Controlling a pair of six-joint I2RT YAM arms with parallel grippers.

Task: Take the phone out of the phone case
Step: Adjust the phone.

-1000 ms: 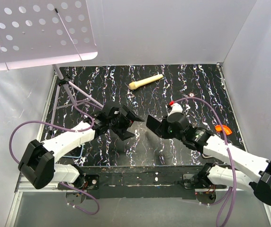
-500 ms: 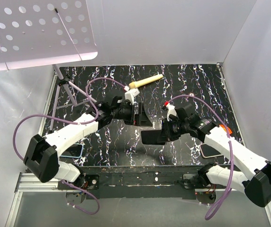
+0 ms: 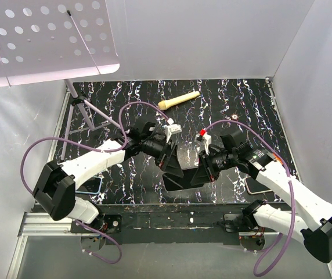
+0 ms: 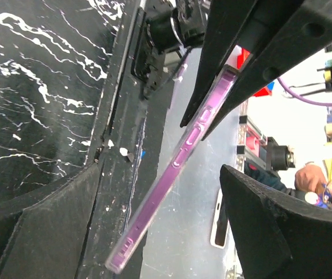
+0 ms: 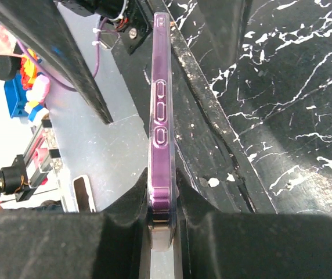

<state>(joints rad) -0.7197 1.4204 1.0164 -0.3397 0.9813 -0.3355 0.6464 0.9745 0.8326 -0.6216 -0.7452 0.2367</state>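
Note:
A purple phone in a clear case [image 3: 179, 180] hangs above the table's near edge. It shows edge-on in the right wrist view [image 5: 161, 116], side buttons facing the camera. My right gripper [image 3: 196, 173] is shut on one end of it [image 5: 163, 195], both pads pressed on its flat faces. My left gripper [image 3: 170, 164] is open. In the left wrist view its two fingers stand wide apart on either side of the phone's free end [image 4: 154, 197] without touching it. The right gripper's fingers [image 4: 259, 40] show at the top of that view.
A wooden pestle-like stick [image 3: 179, 100] lies at the back of the marbled black table [image 3: 125, 104]. A blue-edged phone [image 3: 89, 185] lies front left, another phone [image 3: 257, 186] front right. A perforated music stand [image 3: 44, 38] with tripod legs [image 3: 87, 116] stands back left.
My right gripper has carried the phone up and toward the near edge. My left gripper has swung in from the left and now straddles the phone's free end.

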